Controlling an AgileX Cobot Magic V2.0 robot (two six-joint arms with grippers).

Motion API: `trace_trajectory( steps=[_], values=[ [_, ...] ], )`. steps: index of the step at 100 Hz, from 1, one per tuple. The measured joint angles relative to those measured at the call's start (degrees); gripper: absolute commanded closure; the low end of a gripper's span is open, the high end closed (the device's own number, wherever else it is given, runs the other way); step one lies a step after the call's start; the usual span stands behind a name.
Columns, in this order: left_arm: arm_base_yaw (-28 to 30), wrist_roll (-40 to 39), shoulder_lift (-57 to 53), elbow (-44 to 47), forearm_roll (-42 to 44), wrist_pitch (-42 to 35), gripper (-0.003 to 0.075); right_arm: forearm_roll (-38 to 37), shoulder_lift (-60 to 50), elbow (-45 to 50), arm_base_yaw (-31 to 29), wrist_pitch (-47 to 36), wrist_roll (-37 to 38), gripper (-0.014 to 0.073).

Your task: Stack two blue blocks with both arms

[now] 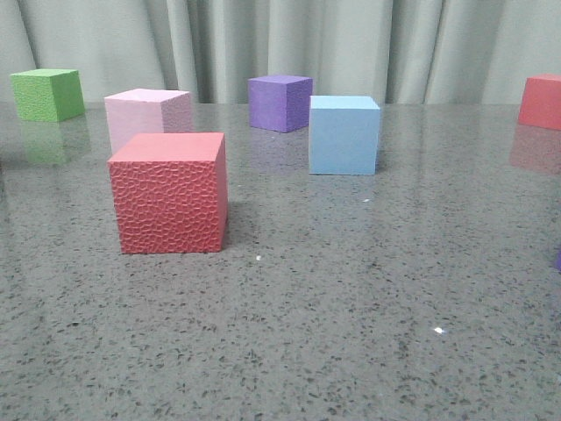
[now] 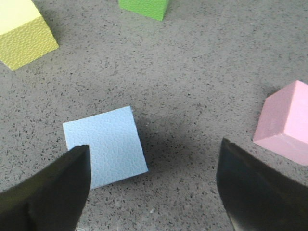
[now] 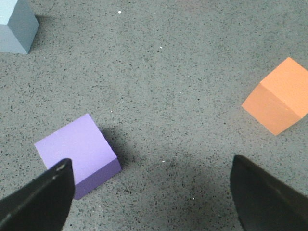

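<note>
Jaws of left gripper [image 2: 153, 192] apart above blue block [image 2: 106, 147]; right gripper [image 3: 151, 197] jaws apart too, by purple cube [image 3: 77, 153] on worktop [image 1: 351, 307].

Left gripper [image 2: 153, 185]: its two black fingers [image 2: 45, 197] are standing wide apart, hanging above the table [image 2: 202, 67] and gripping nothing. Right gripper [image 3: 151, 192]: its fingers [image 3: 269, 197] are likewise spreading wide and hanging clear of the table, with nothing between them. Neither arm is showing in the front view.
</note>
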Motion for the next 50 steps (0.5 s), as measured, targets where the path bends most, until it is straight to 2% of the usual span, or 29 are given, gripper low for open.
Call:
trace_trajectory(
  steps=[23,50],
  values=[
    [1.8,-1.0,0.2,-0.1,0.7,-0.2,0.0197,0.1,0.0,0.0,0.0,0.0,0.0,-0.0053],
    [2.8,-1.1,1.6,-0.2,1.4,-0.3,0.0148,0.4,0.0,0.0,0.0,0.0,0.0,-0.0053]
  ],
)
